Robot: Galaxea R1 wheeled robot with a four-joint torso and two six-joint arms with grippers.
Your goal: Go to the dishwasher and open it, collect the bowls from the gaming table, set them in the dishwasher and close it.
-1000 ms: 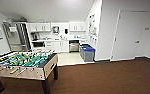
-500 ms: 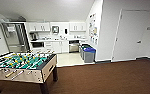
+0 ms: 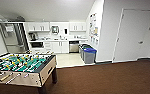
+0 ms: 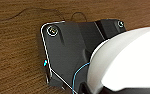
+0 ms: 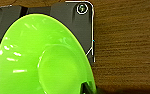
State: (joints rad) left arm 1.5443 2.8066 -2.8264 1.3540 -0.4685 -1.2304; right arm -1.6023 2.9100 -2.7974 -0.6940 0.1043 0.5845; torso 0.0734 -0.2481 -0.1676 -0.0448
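Note:
The dishwasher (image 3: 74, 47) is the small steel front under the white counter in the kitchen nook at the far end of the room, and its door is closed. A large lime green bowl (image 5: 41, 55) hangs tilted above a brown wood-grain surface in the right wrist view. My right gripper (image 5: 86, 87) holds it at the rim. In the left wrist view a white rounded shape (image 4: 126, 62) covers the dark plate, and I cannot tell what it is. The gaming table is in the head view.
A foosball table (image 3: 21, 66) stands close at the left. Blue-lidded bins (image 3: 89, 53) stand at the right edge of the tiled kitchen floor. A white door (image 3: 133, 35) is in the right wall. Brown carpet (image 3: 111, 77) stretches between me and the kitchen.
The whole head view has shifted slightly as the camera moves. Nothing in the room has moved.

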